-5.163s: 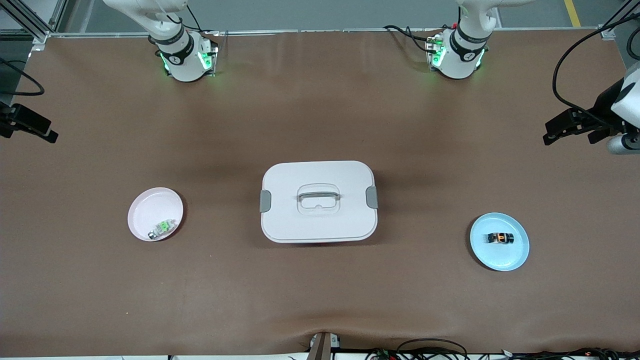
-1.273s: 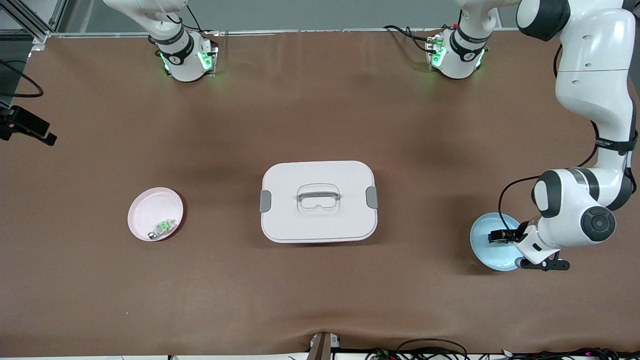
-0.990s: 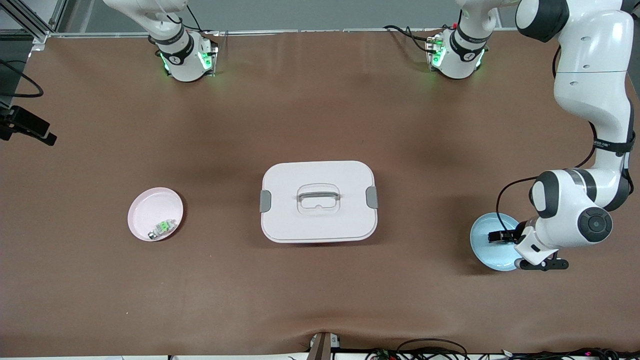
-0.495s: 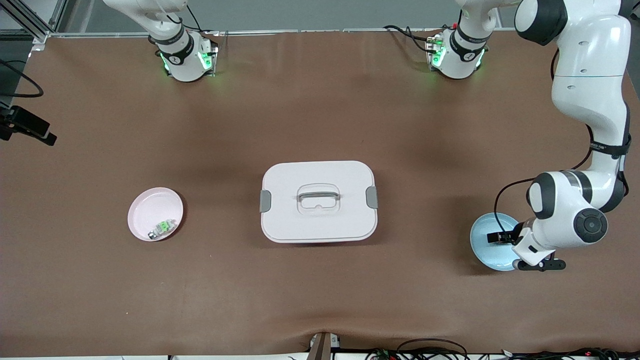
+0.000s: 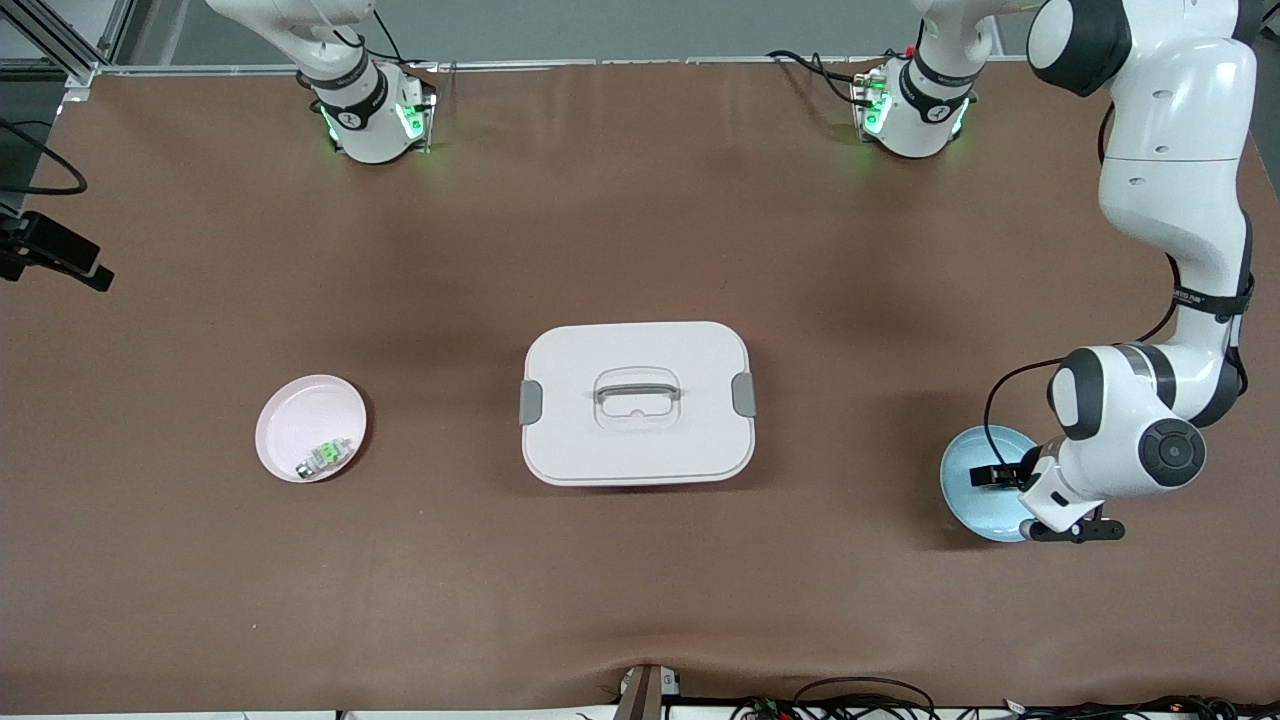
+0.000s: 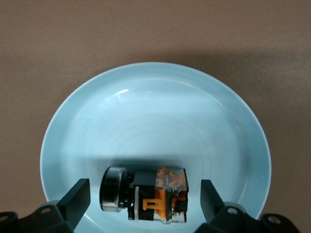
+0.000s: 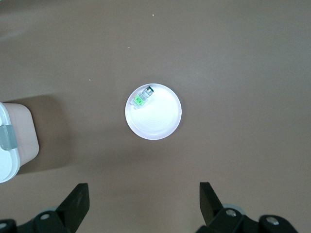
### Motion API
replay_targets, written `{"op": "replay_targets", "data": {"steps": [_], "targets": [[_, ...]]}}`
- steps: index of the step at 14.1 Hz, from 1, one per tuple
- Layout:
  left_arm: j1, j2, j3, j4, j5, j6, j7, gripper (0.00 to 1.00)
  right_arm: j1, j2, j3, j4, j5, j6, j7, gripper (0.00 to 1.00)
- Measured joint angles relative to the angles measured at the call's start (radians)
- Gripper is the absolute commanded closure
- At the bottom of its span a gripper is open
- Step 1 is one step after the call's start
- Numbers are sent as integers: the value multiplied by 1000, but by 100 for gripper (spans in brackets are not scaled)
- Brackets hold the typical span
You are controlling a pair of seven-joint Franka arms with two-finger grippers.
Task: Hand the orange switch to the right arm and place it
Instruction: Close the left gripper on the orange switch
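- Two plates on the brown table [image 5: 640, 220]: one light blue plate [image 5: 965, 500] toward the left arm's end, one pink plate [image 5: 300, 425] toward the right arm's end.
- One white lidded box [image 5: 637, 402] between the plates, grey clips on two sides, handle on top.
- One orange switch [image 6: 146, 196] lying on its side in the blue plate (black body, silver round cap at one end, orange face at the other).
- One green-and-silver small part [image 5: 322, 456] in the pink plate, close to the rim nearest the front camera.
- Left gripper [image 6: 145, 201]: low over the blue plate, fingers spread wide either side of the switch, not touching it, holding nothing.
- Right gripper [image 7: 145, 204]: waiting high over the table off to the side of the pink plate, fingers wide apart, empty.
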Motion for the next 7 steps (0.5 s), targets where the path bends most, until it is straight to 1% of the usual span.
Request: {"op": "replay_targets", "data": {"steps": [7], "targets": [[-2, 14, 0, 0, 0, 1, 4, 0, 0, 0, 1, 0, 0, 0, 0, 0]]}}
